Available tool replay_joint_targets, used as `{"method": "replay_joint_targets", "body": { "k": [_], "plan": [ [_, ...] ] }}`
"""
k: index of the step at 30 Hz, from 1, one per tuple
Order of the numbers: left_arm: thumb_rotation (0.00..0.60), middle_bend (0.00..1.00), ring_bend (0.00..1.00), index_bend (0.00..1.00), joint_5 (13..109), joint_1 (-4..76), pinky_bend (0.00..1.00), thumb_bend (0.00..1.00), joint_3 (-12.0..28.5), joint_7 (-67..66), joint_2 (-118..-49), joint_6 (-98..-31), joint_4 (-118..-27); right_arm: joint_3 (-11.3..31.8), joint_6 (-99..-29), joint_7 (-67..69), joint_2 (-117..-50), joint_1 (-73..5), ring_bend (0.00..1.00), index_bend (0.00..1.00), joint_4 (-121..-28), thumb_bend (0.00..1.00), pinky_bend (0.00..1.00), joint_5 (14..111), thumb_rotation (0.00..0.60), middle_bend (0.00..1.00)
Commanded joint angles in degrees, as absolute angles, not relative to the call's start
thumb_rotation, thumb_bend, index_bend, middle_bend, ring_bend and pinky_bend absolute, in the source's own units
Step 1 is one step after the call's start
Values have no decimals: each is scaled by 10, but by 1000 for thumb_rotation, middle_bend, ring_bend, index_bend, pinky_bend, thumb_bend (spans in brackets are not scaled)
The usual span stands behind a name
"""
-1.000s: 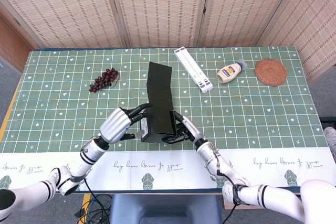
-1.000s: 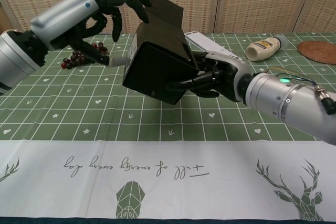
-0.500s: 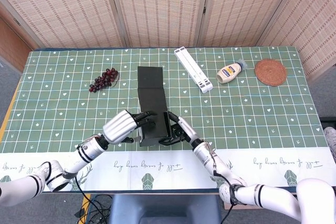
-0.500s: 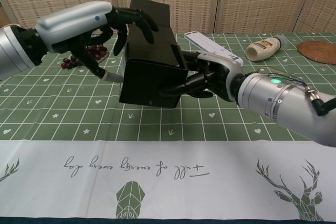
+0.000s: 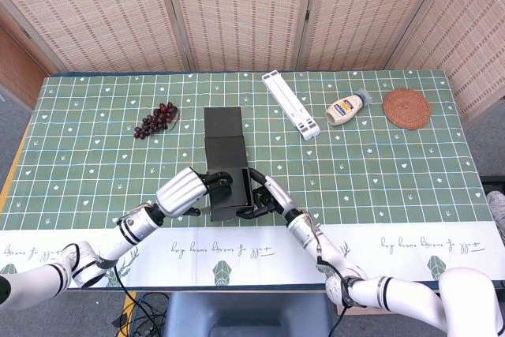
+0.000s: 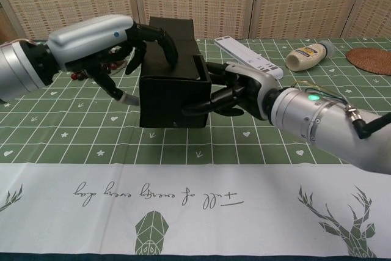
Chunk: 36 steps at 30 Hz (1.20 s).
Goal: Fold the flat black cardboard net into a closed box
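The black cardboard box (image 5: 227,193) is held above the table near the front, its walls folded up. Its lid flap (image 5: 223,126) lies stretched away toward the back. In the chest view the box (image 6: 173,93) sits level, one dark face toward me. My left hand (image 5: 186,190) holds it from the left, fingers (image 6: 160,36) curled over the top edge and thumb down beside the left wall. My right hand (image 5: 266,195) grips the right side; its fingers (image 6: 211,95) press on the front right corner.
A bunch of dark grapes (image 5: 155,120) lies back left of the box. A long white slatted piece (image 5: 292,105), a mayonnaise bottle (image 5: 347,108) and a woven coaster (image 5: 407,108) lie at the back right. A white printed strip (image 6: 195,200) runs along the table's front edge.
The box was tilted and raised off the table; both hands have turned it square and lowered it until it is held level above the cloth. The flap now points straight back.
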State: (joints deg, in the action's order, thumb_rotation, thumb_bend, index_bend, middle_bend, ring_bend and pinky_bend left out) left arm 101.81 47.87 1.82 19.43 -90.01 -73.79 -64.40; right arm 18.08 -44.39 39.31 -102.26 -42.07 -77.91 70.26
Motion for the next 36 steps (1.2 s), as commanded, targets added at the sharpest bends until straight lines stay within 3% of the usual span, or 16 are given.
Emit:
{"method": "replay_joint_targets", "body": {
  "k": [1,11,27,36],
  "plan": [
    [600,297,588,359,1013,471,893,91,18,200,-912,-752,-624,180,-443,400,-1028,-421,801,448,-769,76,1000,705,600,515],
    [600,292,588,359,996,446,893,91,15,219,-956,-783,-565,182,-445,423,-1044,-426,801,448,-740,76,1000,715,600,515],
    [600,292,588,377,1017,427,893,91,-33,292,-1090,-804,-323,183,-430,385,-1102,-455,802,449,-641,76,1000,702,600,515],
    [600,342,589,428,1033,440,892,91,-56,309,-1110,-808,-263,173,-439,394,-1117,-455,801,449,-617,75,1000,725,600,515]
  ]
}}
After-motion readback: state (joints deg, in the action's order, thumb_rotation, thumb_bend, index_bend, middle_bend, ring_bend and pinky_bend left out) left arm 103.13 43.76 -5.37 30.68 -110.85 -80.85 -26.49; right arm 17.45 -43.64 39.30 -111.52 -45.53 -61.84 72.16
